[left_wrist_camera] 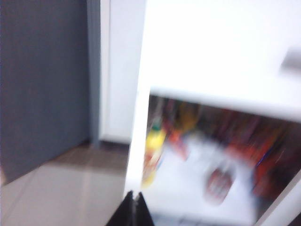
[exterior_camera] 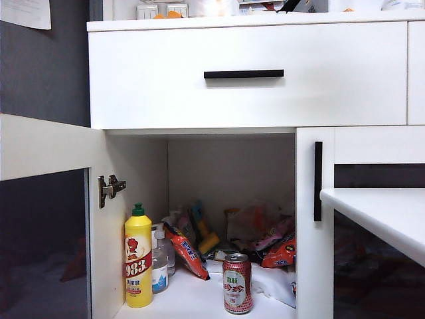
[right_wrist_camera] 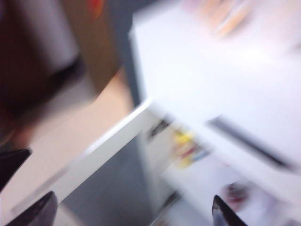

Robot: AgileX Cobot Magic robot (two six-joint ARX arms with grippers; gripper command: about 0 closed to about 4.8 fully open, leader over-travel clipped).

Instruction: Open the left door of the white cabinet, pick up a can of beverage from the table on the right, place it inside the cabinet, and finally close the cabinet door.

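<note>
- Red and silver, the can of beverage (exterior_camera: 237, 283) stood upright on the white floor inside the white cabinet (exterior_camera: 247, 74), near the front edge, at about six o'clock in the exterior view.
- Judged by its look, it was a thin metal can: light, stiff enough for a moderate squeeze, smooth and somewhat slippery, and liable to dent if pinched hard; the straight middle of its side wall seemed the best place to take hold.
- It showed a silver rim, a white label patch with red characters, and stood shorter than the yellow bottle (exterior_camera: 138, 259) at its nine o'clock.
- Snack packets (exterior_camera: 275, 246) lay heaped behind it, toward its twelve and two o'clock, apart from it.
- With the can already inside, closing seemed the step left: the left door (exterior_camera: 46, 219) stood swung wide at eight o'clock, its hinge (exterior_camera: 109, 189) exposed; the matching door with the black bar handle (exterior_camera: 317, 181) stayed shut at three o'clock.
- A corner of the table (exterior_camera: 382, 216) showed at four o'clock.
- Neither arm appeared in the exterior view.
- In its blurred wrist view, the left gripper (left_wrist_camera: 135, 212) showed its fingers pressed together on nothing, facing the open compartment.
- In its own blurred wrist view, the right gripper (right_wrist_camera: 134, 212) had its dark fingertips (right_wrist_camera: 225, 214) spread wide and empty, off the cabinet's front.
</note>
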